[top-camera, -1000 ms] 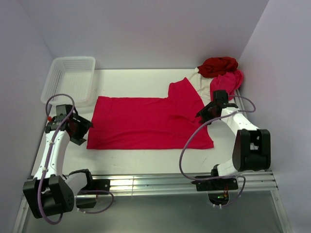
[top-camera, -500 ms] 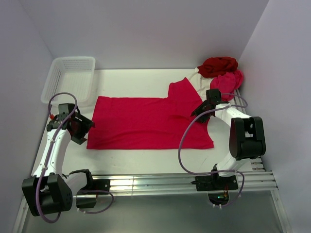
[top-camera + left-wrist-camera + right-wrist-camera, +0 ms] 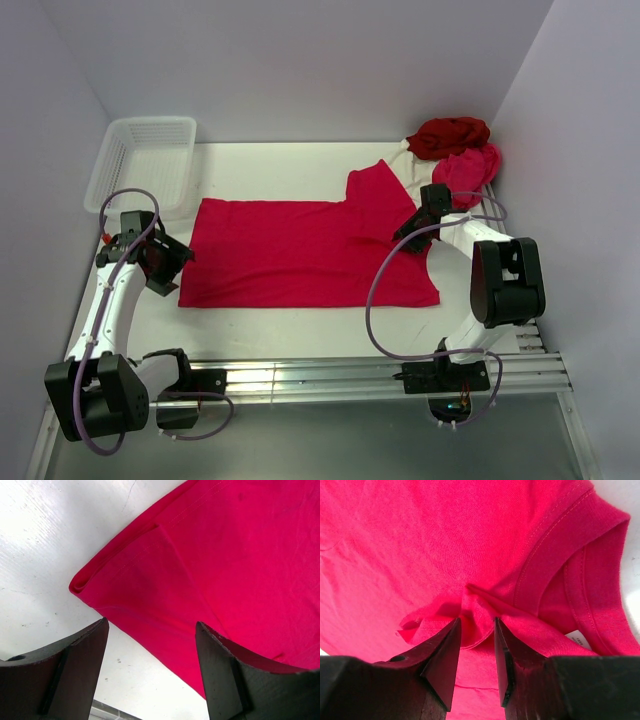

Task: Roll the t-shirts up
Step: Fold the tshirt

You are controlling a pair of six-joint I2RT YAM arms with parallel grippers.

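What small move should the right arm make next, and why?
Probably close the right tool's fingers: it is part open around a raised fold of the bright crimson red cloth t-shirt beside the collar, while the left tool hangs open over the hem corner.

The cream t-shirt (image 3: 406,166) lies mostly hidden under the pink t-shirt (image 3: 470,168). The label (image 3: 577,639) on the crimson t-shirt (image 3: 420,540) is too small to read.
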